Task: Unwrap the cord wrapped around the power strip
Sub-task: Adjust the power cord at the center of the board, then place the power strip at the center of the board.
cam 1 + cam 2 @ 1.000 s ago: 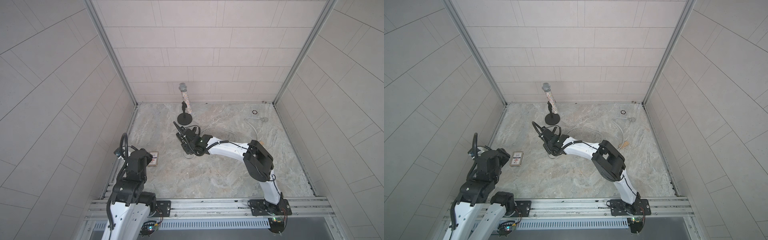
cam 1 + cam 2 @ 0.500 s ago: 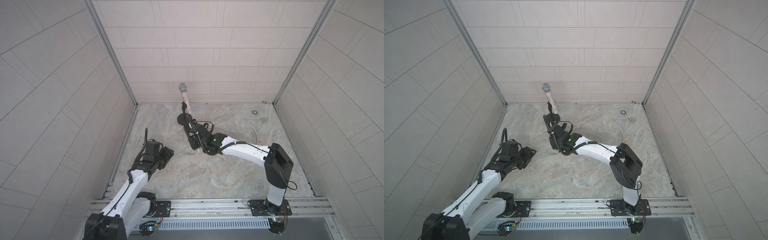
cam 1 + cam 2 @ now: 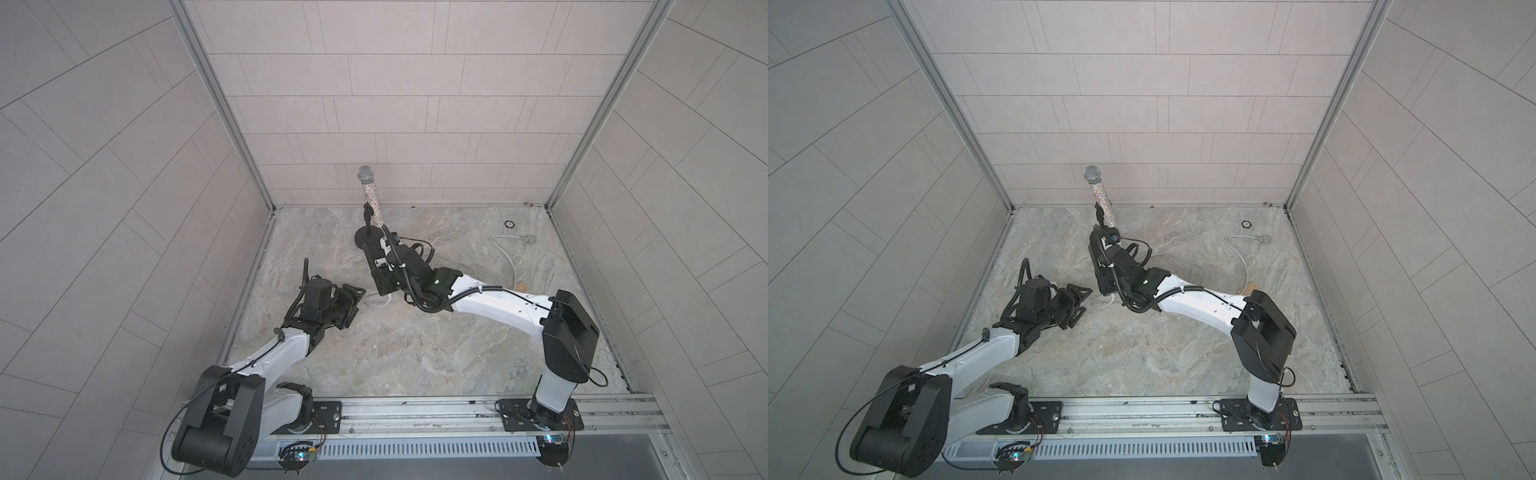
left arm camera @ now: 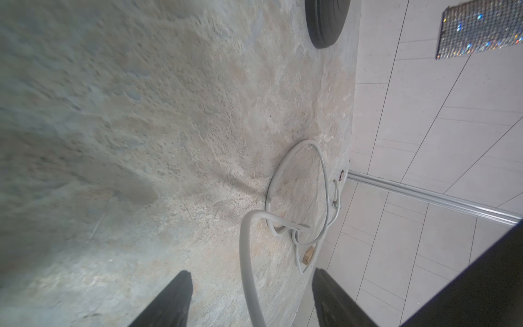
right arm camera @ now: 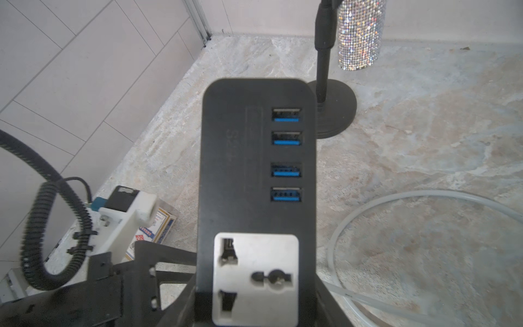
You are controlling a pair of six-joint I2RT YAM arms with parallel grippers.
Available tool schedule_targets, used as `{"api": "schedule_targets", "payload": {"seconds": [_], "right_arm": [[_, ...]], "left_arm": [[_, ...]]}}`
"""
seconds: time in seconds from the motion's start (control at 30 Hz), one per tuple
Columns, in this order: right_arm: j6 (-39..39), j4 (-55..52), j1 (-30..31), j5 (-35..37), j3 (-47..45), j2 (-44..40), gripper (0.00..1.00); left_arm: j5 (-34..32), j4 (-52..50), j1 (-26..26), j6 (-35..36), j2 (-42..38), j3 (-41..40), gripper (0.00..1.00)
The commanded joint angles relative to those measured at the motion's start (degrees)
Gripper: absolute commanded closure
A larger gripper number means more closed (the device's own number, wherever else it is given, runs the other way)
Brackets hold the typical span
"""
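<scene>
Black plastic, the power strip (image 5: 256, 170) is pinched at its socket end between my right fingers (image 5: 325, 308), just on the near side of the microphone stand (image 5: 334, 107). My left fingers (image 4: 172, 300) are spread, with the cord (image 4: 246, 254) running unpinched between them and looping away to the right across the stone bench (image 4: 141, 113).

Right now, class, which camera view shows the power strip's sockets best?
The right wrist view: the power strip fills the middle face on, showing four blue ports and one white socket. In both top views it is a small dark bar, partly hidden. The left wrist view shows the cord, no sockets.
</scene>
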Motion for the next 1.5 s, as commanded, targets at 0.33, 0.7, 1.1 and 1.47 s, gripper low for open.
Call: {"api": "schedule_targets", "payload": {"seconds": [0.33,0.7,1.1,1.47], "right_arm": [[-9.3,8.48,0.29,-2.17,2.92,3.51,0.94],[-20.37,9.97,0.2,-11.74,7.91,17.59,0.95],[-23.78,5.8,0.2,-7.96,13.83,26.16,0.95],[-25.7,-3.3,0.11,-4.42,20.28,30.6,0.52]], "left_arm": [[-1.35,3.92,-11.75,-4.03,-3.21,-6.66,0.51],[-1.01,21.38,-18.78,-15.79,5.02,-12.02,0.47],[-17.3,-17.95,-18.77,-23.37,-23.3,-13.33,0.31],[-41.47,-54.93,-18.56,-23.64,-55.73,-7.52,0.31]]}}
